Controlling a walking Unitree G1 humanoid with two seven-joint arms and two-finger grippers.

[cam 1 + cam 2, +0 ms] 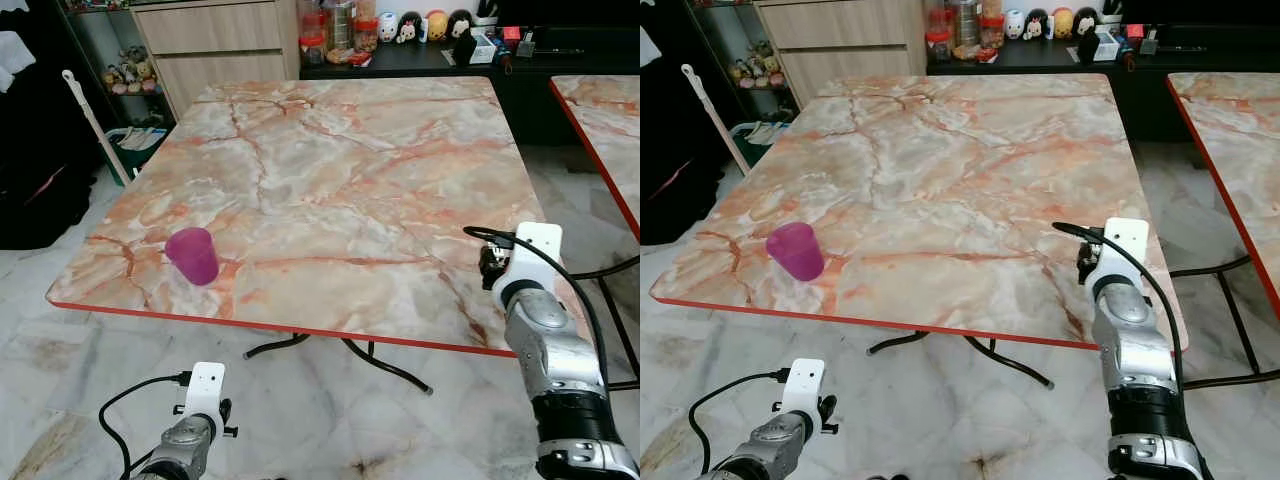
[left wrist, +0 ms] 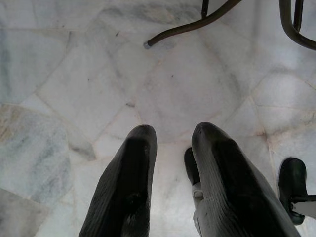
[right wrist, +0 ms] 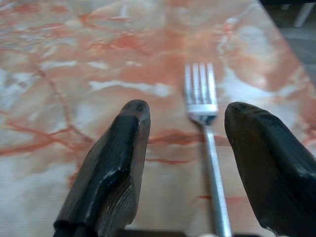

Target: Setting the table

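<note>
A pale marble floor [image 2: 173,94] lies under the lowered left gripper [image 2: 173,143], its fingers slightly parted and empty. Above the marble table [image 1: 330,170], the right gripper [image 3: 190,128] is spread wide over a fork [image 3: 207,133] lying flat between its fingers. A pink cup [image 1: 192,256] stands near the table's front left edge.

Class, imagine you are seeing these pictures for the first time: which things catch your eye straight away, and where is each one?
A pink cup stands alone near the front left corner of the big orange-veined marble table. At the front right edge the right tool hovers open over a silver fork lying flat on the tabletop. The left tool hangs low over the pale floor.
</note>
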